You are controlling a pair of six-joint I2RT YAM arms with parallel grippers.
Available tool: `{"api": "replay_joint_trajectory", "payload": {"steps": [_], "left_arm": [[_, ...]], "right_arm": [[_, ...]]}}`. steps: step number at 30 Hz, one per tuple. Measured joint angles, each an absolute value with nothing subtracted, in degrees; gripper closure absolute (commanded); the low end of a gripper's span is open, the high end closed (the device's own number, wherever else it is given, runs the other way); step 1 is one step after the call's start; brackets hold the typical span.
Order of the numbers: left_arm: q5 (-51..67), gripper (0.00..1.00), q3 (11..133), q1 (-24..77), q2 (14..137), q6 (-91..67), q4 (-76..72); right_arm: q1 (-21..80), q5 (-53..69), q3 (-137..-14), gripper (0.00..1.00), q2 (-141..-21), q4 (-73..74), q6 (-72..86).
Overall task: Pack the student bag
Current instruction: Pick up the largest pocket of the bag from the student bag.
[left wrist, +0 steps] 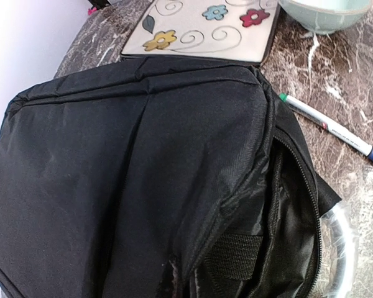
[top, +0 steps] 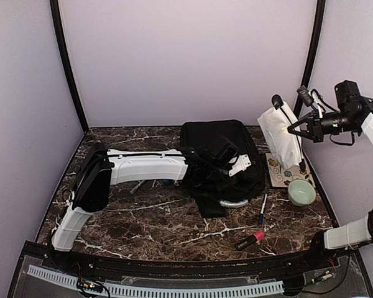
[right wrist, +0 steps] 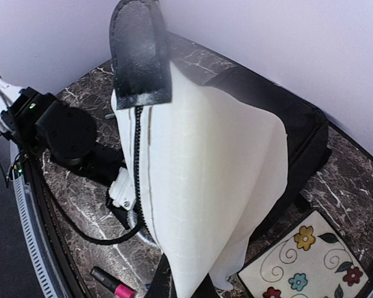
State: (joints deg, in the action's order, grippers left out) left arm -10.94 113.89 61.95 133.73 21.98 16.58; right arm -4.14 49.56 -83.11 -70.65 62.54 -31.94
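Note:
The student bag (top: 217,146), black and soft, lies flat at the middle of the table and fills the left wrist view (left wrist: 124,174), its zipped opening gaping at the right. My left gripper (top: 241,164) sits at the bag's near right edge. Its fingers are buried in the fabric and hidden, shut on the bag. My right gripper (top: 293,130) hangs high at the right, shut on a white fabric pouch (top: 280,136) with a black zipper. In the right wrist view the pouch (right wrist: 205,186) hides most of the right gripper (right wrist: 186,285).
Right of the bag lie a flowered plate (top: 280,172), a pale green bowl (top: 301,192) and a pen (top: 262,208). A pink-capped marker (top: 251,239) lies near the front. A grey handle loop (top: 233,203) pokes out at the bag's near edge. Small items lie under the left arm (top: 152,184).

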Motion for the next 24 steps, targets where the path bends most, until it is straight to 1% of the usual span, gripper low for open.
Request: {"api": "replay_joint_trajectory", "payload": {"steps": [5, 12, 19, 24], "left_arm": [[-8.29, 1.00, 114.08, 60.10, 131.55, 19.25, 15.77], [-1.91, 1.00, 115.42, 55.18, 128.38, 13.34, 13.45], [1.15, 1.00, 116.33, 53.56, 127.70, 10.57, 13.43], [3.77, 1.00, 116.33, 52.47, 127.37, 8.34, 13.37]], "right_arm": [[-2.13, 53.12, -83.13, 1.00, -70.08, 68.93, -36.95], [9.17, 52.53, -83.00, 1.00, -71.02, 70.83, -39.64], [15.92, 48.45, -82.65, 1.00, -72.58, 70.87, -40.56], [22.31, 42.17, -82.06, 1.00, -74.00, 69.84, -40.25]]}}
